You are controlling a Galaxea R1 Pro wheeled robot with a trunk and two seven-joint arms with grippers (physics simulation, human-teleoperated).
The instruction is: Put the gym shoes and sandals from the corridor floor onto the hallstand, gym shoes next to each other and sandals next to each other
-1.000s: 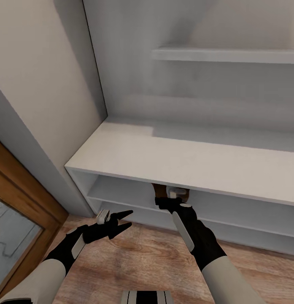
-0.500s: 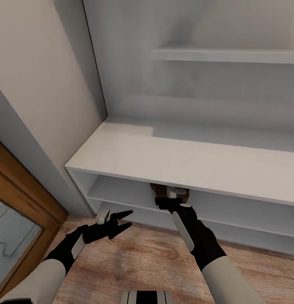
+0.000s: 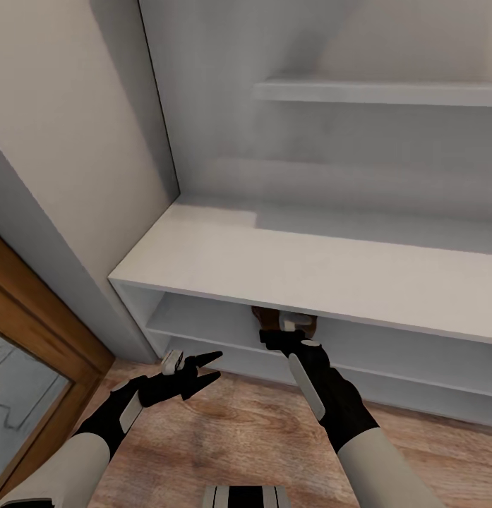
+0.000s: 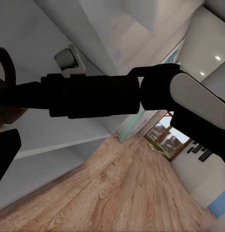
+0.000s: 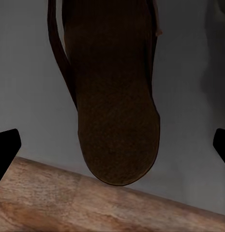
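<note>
Brown sandal [image 5: 114,92] lengthwise into hallstand [image 3: 274,268]

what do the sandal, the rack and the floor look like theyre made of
Sandal: likely dark brown leather, matte with a fine grainy sole and thin side straps. Hallstand: smooth pale-grey painted board, probably laminate, with no visible grain. Corridor floor: light brown wood-look planks with streaky grain, real wood or laminate unclear.

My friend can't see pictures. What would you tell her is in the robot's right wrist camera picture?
A dark brown sandal lies on a pale grey shelf of the hallstand, its rounded end at the shelf's front edge. The open right gripper has its two black fingertips at the picture's edges, not touching the sandal. Below the shelf edge is wood-grain floor.
</note>
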